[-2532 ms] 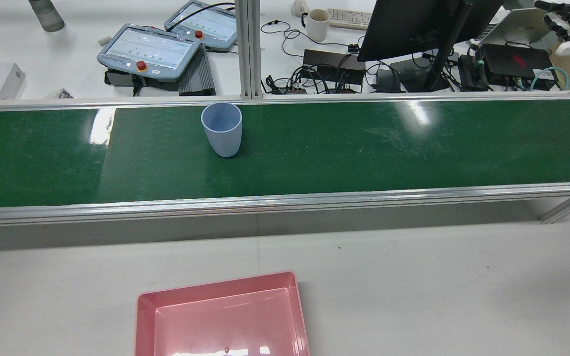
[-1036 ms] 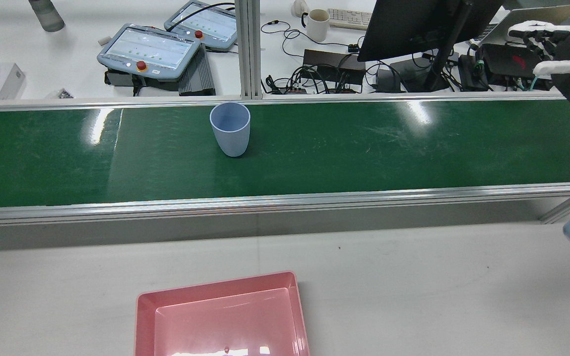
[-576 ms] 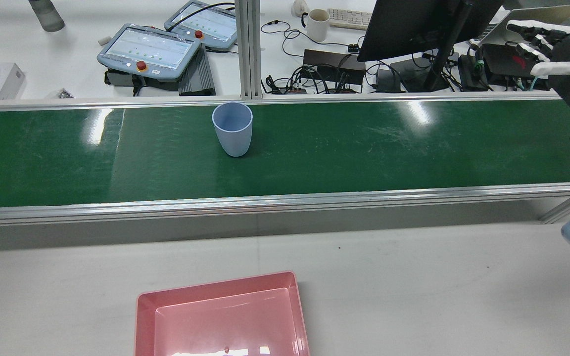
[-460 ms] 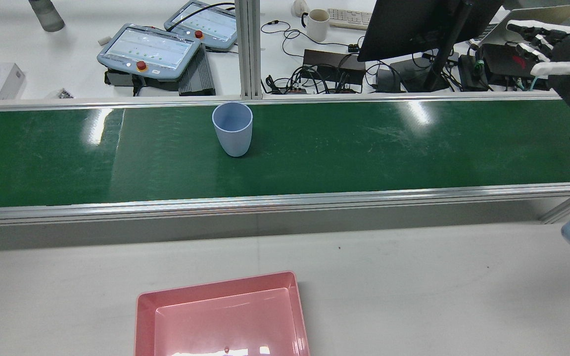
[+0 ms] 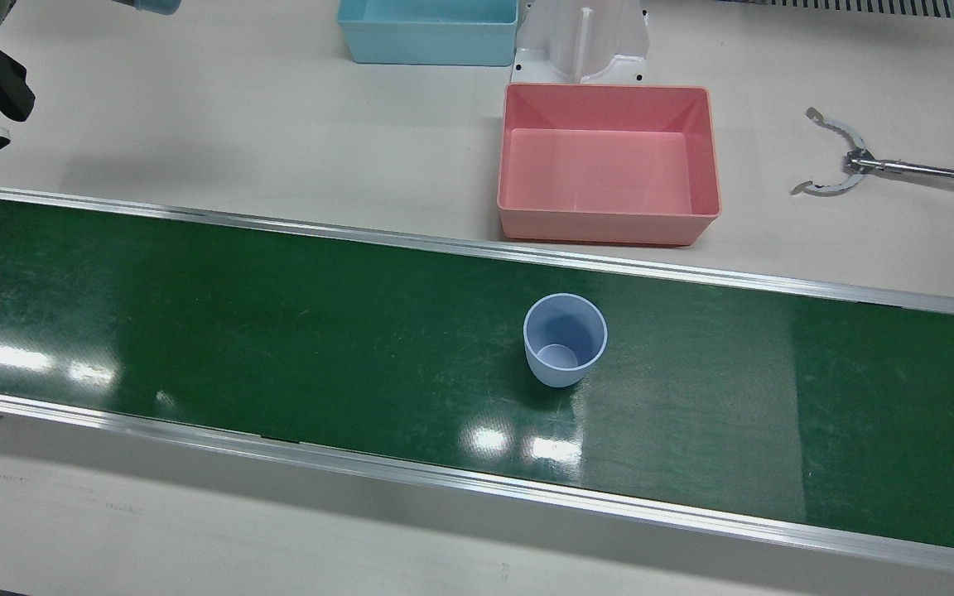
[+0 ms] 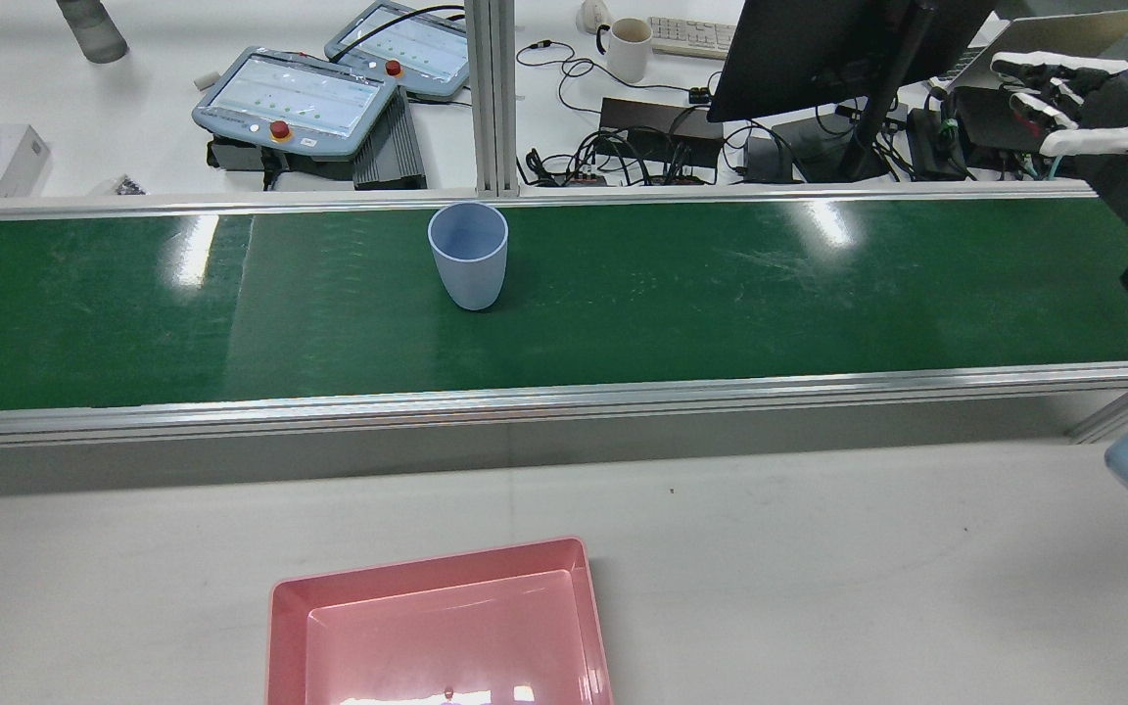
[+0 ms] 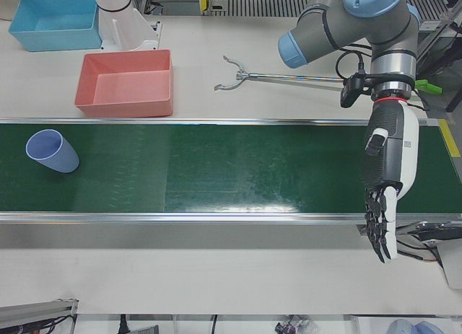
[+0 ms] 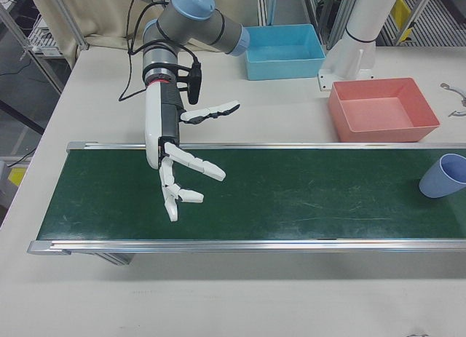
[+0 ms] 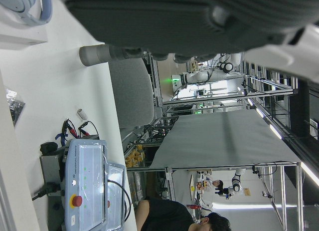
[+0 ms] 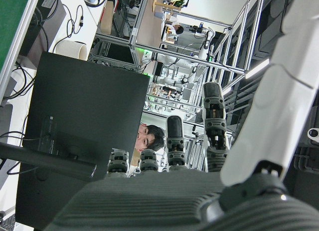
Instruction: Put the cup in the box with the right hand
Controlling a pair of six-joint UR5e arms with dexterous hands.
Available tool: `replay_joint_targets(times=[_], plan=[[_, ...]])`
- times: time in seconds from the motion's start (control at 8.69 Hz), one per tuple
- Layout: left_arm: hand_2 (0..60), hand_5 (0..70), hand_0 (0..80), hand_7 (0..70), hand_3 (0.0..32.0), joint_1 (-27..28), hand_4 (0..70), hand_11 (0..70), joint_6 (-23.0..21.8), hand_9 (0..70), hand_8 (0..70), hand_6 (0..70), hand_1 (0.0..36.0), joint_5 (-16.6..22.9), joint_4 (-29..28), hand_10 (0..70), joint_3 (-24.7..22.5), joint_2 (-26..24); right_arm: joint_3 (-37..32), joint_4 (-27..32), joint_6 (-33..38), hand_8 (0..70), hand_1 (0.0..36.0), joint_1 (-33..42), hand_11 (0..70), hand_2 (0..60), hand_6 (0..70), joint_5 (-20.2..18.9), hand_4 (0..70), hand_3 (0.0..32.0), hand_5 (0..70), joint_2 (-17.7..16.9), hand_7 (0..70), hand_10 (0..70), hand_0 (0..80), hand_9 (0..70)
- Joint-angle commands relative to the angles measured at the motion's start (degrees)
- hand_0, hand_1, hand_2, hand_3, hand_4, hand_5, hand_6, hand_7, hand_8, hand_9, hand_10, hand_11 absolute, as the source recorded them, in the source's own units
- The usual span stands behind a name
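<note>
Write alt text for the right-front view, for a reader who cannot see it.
The robot's right hand hangs open over the near end of a green conveyor belt, fingers spread and holding nothing. A light blue cup stands far off near the belt's middle. Behind the belt on the table sit an empty pink box and a blue bin.

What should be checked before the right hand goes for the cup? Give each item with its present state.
1. Cup upright on the green belt: ok.
2. Cup empty: ok.
3. Right hand open, holding nothing: ok.
4. Right hand close to the cup: not ok, it is far along the belt.
5. Pink box empty, ready to receive: ok.
6. Left hand away from the cup: ok.
7. Belt stopped: not ok, it is moving.
</note>
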Motion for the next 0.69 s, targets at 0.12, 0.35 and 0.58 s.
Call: replay_joint_targets(times=[0.12,0.35,0.58], plan=[[0.0,0.0,0.0,0.0,0.0,0.0,0.0,0.0,0.0,0.0,0.0,0.0,0.0,0.0,0.0,0.0,0.0,0.0,-0.03,0.0,0.0,2.4,6.7,0.02,8.2,0.0,7.9,-0.02,28.6,3.6,4.5,0.02,41.7,4.7,54.2,9.9],[0.0,0.0,0.0,0.0,0.0,0.0,0.0,0.0,-0.09,0.0,0.0,0.0,0.0,0.0,0.0,0.0,0.0,0.0,-0.03,0.0,0.0,2.6,6.7,0.02,8.2,0.0,7.9,-0.02,28.3,3.4,4.5,0.02,41.3,4.7,54.0,10.1],[0.0,0.0,0.0,0.0,0.0,0.0,0.0,0.0,0.0,0.0,0.0,0.0,0.0,0.0,0.0,0.0,0.0,0.0,-0.03,0.0,0.0,2.9,6.6,0.02,8.3,0.0,8.0,-0.02,28.5,3.2,4.5,0.11,41.6,4.8,54.2,10.4]])
